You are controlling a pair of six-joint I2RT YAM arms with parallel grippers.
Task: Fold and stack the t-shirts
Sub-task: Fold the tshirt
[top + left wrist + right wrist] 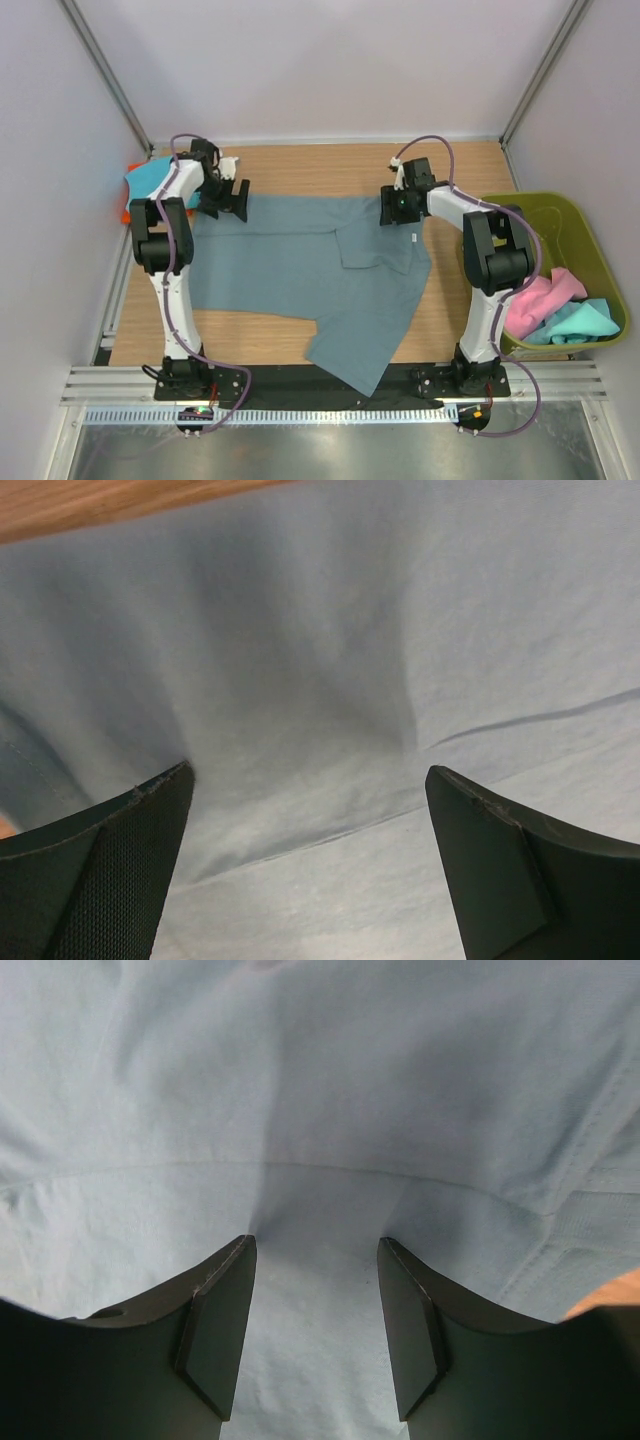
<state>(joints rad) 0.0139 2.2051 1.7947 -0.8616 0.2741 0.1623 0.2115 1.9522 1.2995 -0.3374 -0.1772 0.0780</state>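
A large slate blue-grey t-shirt lies spread on the wooden table, with one corner hanging over the near edge. A small white label shows near its right edge. My left gripper is open at the shirt's far left edge. In the left wrist view its jaws stand wide apart over the cloth, and the gripper is empty. My right gripper is open at the shirt's far right edge. In the right wrist view the gripper has its tips down on the cloth.
A folded turquoise shirt lies on an orange one at the far left, by the wall. An olive-green basket at the right holds a pink shirt and a turquoise shirt. Walls close in on both sides.
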